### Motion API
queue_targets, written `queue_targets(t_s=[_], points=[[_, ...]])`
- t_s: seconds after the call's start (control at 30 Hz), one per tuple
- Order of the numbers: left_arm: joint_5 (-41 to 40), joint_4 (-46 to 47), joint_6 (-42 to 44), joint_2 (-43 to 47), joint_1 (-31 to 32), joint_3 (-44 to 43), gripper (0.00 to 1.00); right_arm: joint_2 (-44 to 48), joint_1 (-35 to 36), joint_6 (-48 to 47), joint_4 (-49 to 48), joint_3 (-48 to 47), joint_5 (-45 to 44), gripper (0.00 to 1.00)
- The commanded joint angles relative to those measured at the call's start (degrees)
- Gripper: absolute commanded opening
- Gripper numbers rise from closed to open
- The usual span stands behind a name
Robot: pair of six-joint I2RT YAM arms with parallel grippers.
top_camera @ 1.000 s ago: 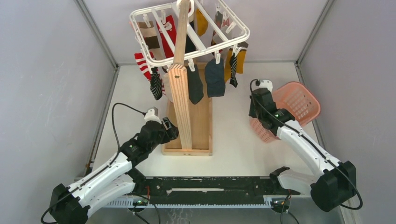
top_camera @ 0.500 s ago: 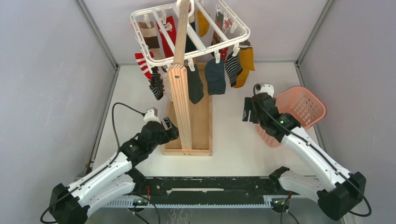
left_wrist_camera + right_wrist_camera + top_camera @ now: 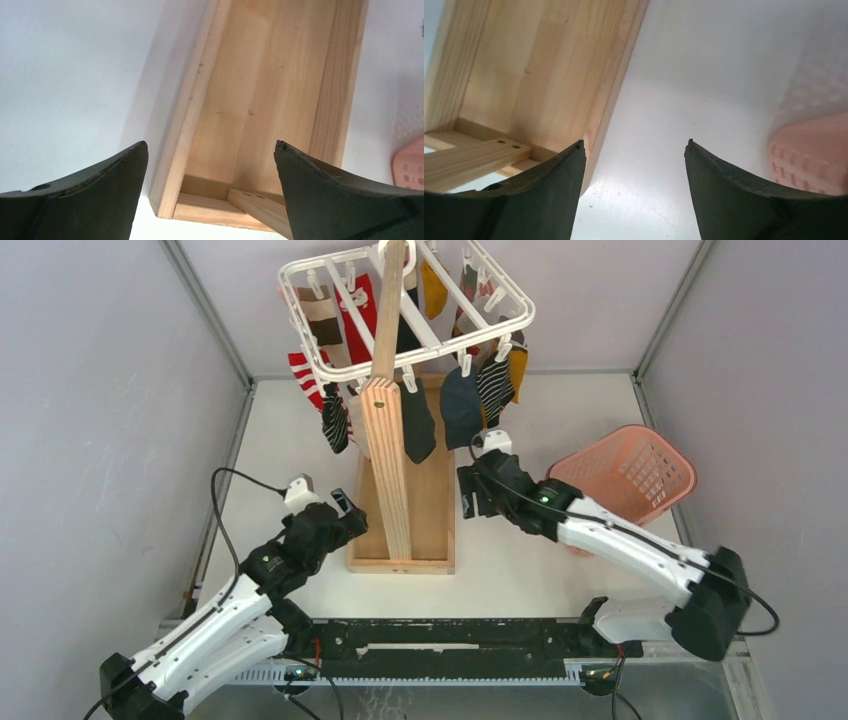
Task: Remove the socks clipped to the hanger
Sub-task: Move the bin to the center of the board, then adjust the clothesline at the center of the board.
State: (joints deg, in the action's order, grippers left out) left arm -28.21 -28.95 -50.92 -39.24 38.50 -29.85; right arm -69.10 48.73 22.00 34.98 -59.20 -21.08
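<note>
Left hand (image 3: 345, 510) wide open and empty, low at the left edge of the wooden stand's base (image 3: 432, 502). Right hand (image 3: 470, 492) parted too, holding nothing, at the base's right edge, with the pink basket (image 3: 630, 475) beyond on the tabletop (image 3: 290, 430). Farther back, up high — white hanger (image 3: 291, 308), socks (image 3: 458, 405) dangling from its clips.

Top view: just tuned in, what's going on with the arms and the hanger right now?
Neither arm is holding anything. Many socks hang clipped to the white hanger on the wooden stand. The right gripper is open and empty, beside the right edge of the stand's base. The left gripper is open too, at the base's left side. The pink basket sits to the right.
</note>
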Motion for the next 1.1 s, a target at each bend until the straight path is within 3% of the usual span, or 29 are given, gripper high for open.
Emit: queue_targets(t_s=[0.0,0.37,0.8,1.0,1.07], points=[[-5.2,-5.81,-6.45,1.54,0.25,-1.79,1.0,-7.11,0.17,2.22,-5.84,-3.78,1.39,0.79],[-6.16,-5.58,-12.44,1.79,0.2,3.86,1.0,-22.34,-2.12,4.82,-13.31,-7.15,5.86,0.76],[-4.25,4.87,-13.31,-11.53,0.2,6.56,1.0,-32.92,-2.66,8.25,-15.05,-9.42,5.21,0.74],[-4.12,8.22,-12.78,-17.23,0.12,6.02,0.96,-34.85,-3.15,9.42,-14.64,-9.45,4.91,0.7],[-4.41,8.93,-12.36,-18.66,0.1,5.54,0.91,-35.0,-3.18,9.68,-14.39,-9.44,4.84,0.62]])
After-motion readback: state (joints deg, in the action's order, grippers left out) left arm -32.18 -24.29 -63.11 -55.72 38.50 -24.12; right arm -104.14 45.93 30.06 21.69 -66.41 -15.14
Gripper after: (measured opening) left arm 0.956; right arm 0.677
